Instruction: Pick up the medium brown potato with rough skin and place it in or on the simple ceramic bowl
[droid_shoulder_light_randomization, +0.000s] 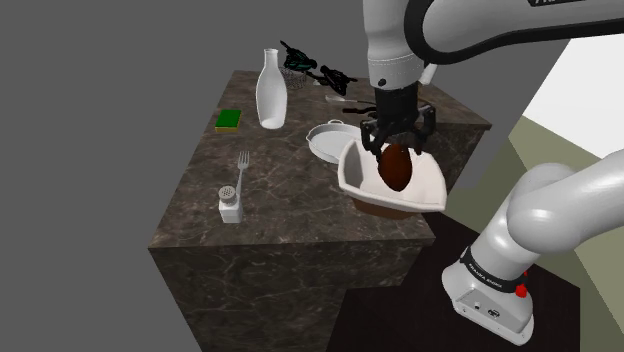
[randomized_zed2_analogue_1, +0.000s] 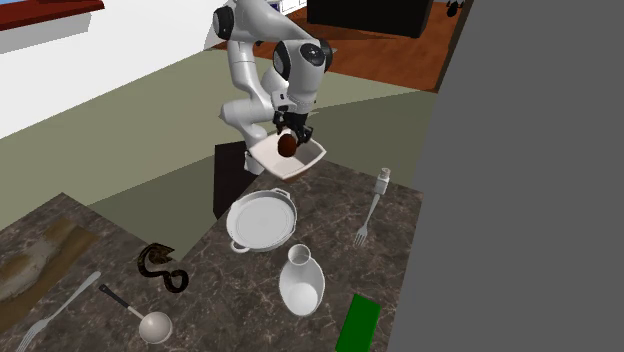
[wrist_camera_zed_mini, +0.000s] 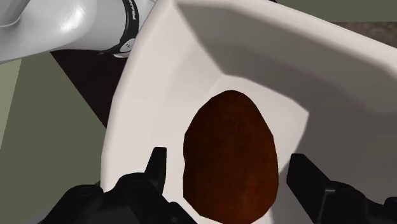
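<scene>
Brown potato (wrist_camera_zed_mini: 230, 156) in bowl (wrist_camera_zed_mini: 191, 76), hand (wrist_camera_zed_mini: 229, 167) spread around

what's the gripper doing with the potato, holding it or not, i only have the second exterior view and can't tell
Observer: The wrist view shows the gripper open. A strip of white bowl shows between each finger and the potato, so nothing is clasped.
Operator: ok so is the potato down inside the bowl
Observer: Yes. In the wrist view the potato lies on the bowl's floor, with the walls rising around it.
Operator: how close is the gripper to it
Observer: In the shoulder view the fingertips flank the potato's top end, one on each side.
</scene>
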